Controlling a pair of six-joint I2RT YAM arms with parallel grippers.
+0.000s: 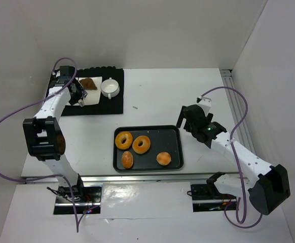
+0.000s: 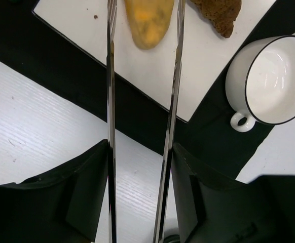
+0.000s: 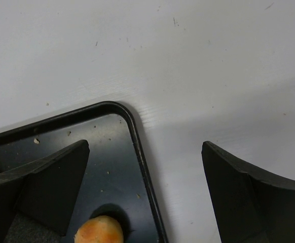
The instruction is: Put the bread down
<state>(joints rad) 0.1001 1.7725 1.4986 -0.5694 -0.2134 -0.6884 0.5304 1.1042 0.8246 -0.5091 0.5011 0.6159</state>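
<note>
White panel walls stand around a white table [image 1: 188,86]. At its far left corner lies a black rectangular mat [image 2: 61,66], and on the mat sits a square white plate [image 2: 203,71].

A long yellow-orange piece of bread [image 2: 150,23] lies flat on that plate. The left gripper [image 2: 144,10] holds metal tongs, with their two thin arms on either side of the bread. They are parted wider than the loaf. A strip of bare plate shows between their left arm and the crust, and their right arm runs just beside the other edge. The grip is loose and the bread rests on the plate.

A rough dark brown slice [image 2: 216,15] lies on the same plate just beside the bread. A round white cup with a dark rim [image 2: 274,78] stands on the mat next to the plate, with its handle towards the near side.

Well apart from these, a black rectangular baking tray [image 1: 157,132] lies at mid-table. It carries two golden ring-shaped bagels [image 1: 123,139] side by side, a glazed brown bun [image 1: 127,160] below them and a round golden bun [image 1: 163,158] to the right.

The right gripper [image 3: 143,152] hangs over the tray's far right corner. Its dark jaws are spread wide with nothing between them.
</note>
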